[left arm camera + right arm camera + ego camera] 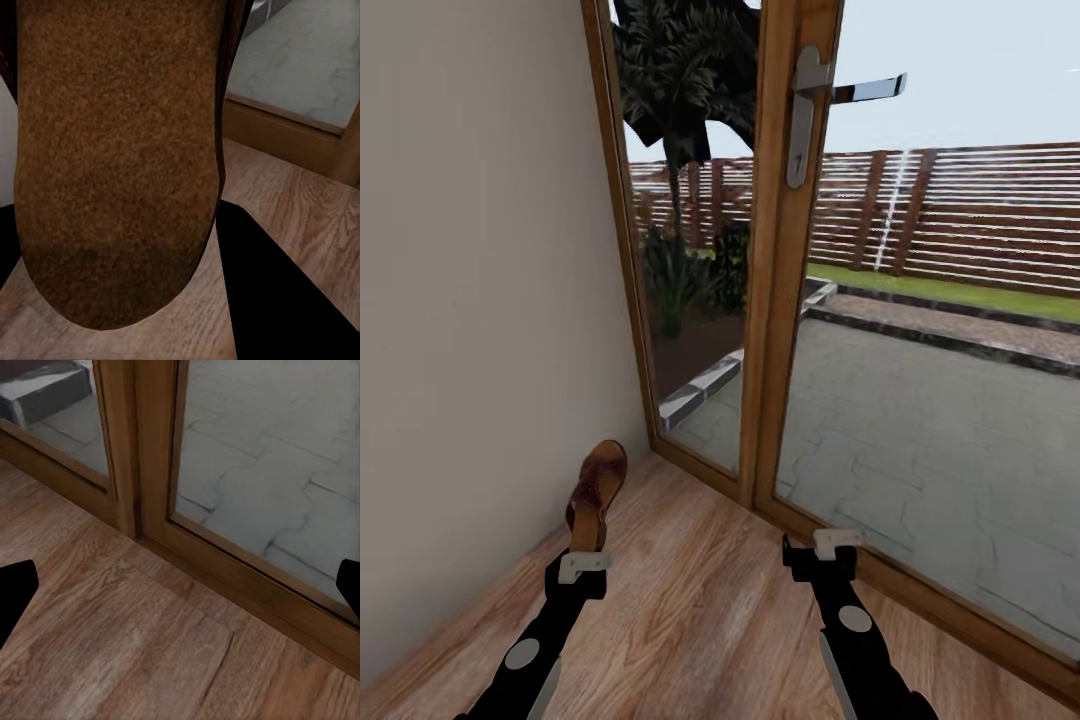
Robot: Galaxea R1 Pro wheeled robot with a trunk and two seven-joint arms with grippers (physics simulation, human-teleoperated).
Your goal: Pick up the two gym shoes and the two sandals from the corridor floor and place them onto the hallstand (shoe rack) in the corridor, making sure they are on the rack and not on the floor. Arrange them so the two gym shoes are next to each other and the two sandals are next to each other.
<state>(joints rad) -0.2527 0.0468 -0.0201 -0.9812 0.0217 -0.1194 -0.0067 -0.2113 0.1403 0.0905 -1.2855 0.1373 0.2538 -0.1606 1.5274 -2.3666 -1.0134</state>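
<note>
A brown sandal (596, 490) stands up from my left gripper (586, 550), which is shut on its heel end, raised above the corridor floor (700, 600) near the wall. Its flat brown sole (120, 150) is pressed close to the left wrist camera, with a dark finger (277, 292) beside it. My right gripper (822, 556) hangs open over the floor by the door frame, nothing between its fingertips (15, 592). The gym shoes and the hallstand are out of view.
A beige wall (480, 300) runs along the left. Ahead stands a wooden glazed door (780, 300) with a metal handle (850, 92); a paved yard and fence lie behind the glass. Wooden door sill (247, 577) crosses the floor.
</note>
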